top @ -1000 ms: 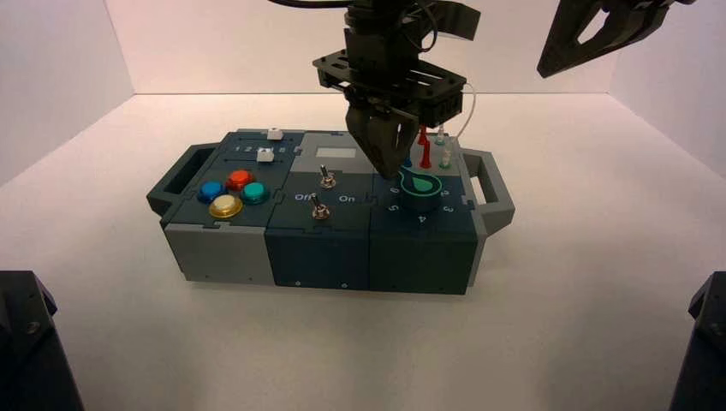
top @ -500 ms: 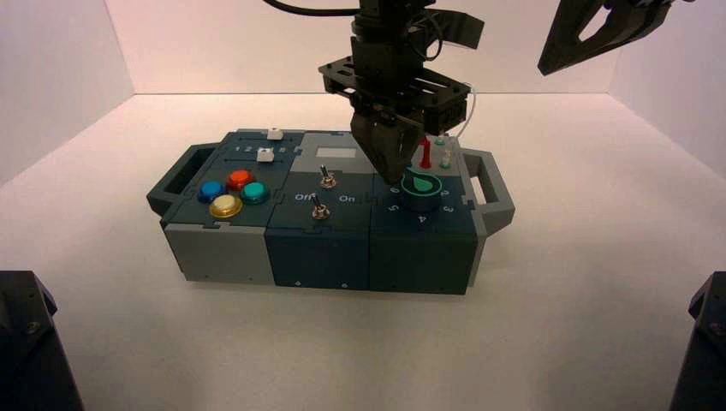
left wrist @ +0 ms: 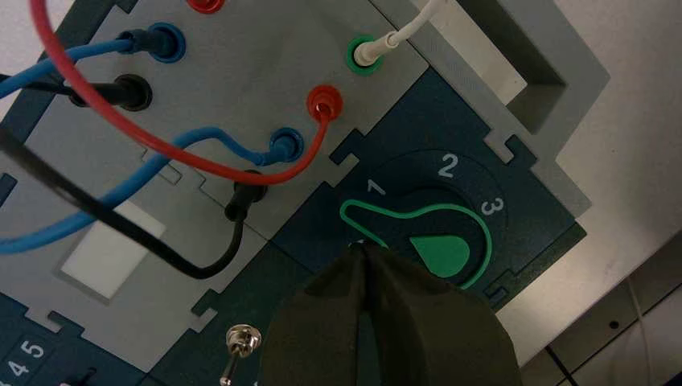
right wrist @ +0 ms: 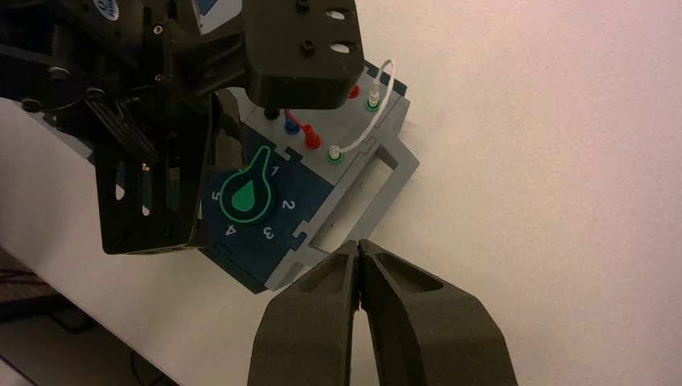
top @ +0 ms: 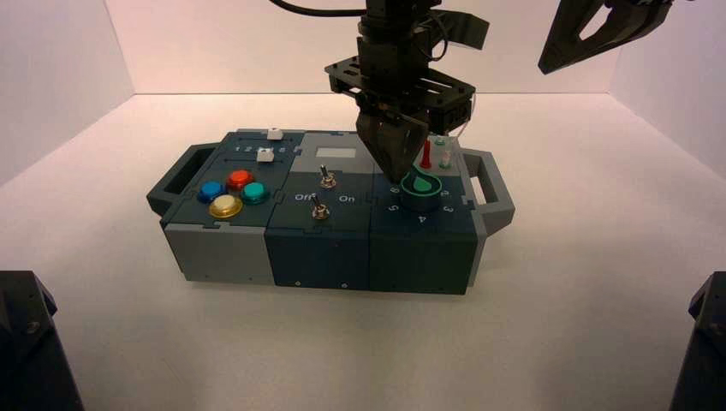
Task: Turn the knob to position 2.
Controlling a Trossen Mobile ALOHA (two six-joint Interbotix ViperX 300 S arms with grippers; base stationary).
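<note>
Fingers pressed together, my left claw [left wrist: 366, 251] hovers beside the knob [left wrist: 426, 245], whose tip points near 1; right claw [right wrist: 358, 256] is pressed together too, parked high.

Dark knob [left wrist: 438, 249] with green teardrop top, tip beside 1, short of digit 2 [left wrist: 447, 166]

Left arm: reaches in from twelve o'clock in the high view, wrist pointing steeply down. Left gripper [top: 399, 163]: fingers pressed together into one narrow tip, hanging low over the box [top: 342, 235], tip just at the knob [left wrist: 438, 251] edge.

Right arm: raised high at the one o'clock corner of the high view, well apart. Right gripper [right wrist: 359, 273]: fingers closed flush, nothing between them.
</note>
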